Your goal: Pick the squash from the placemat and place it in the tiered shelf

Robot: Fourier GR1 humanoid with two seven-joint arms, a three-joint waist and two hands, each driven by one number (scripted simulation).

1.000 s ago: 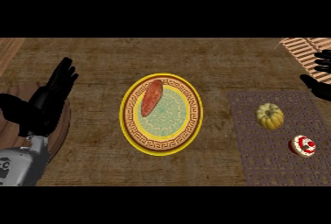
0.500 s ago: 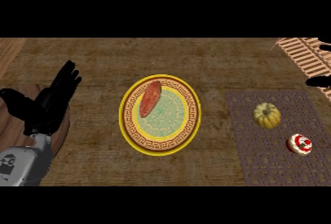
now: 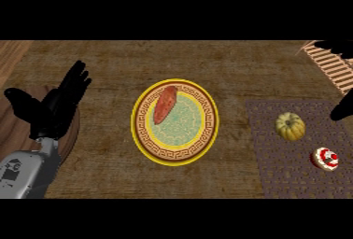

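The squash sits upright on the placemat at the right of the table, well apart from the plate that carries a reddish sweet potato. Just below the squash lies a small red-and-white cake.

Only dark bits of the right hand show at the view's right edge, still short of the squash, up and to its right; I cannot tell how far it is open, and it holds nothing that can be seen. The left hand rests open at the left, fingers up, empty.

The step in hand appears to be the reach. It would go best from above, with fingers spread round the ribbed sides and kept off the cake. The shelf lies at the upper right, so the carry looks short, up and away along that edge.
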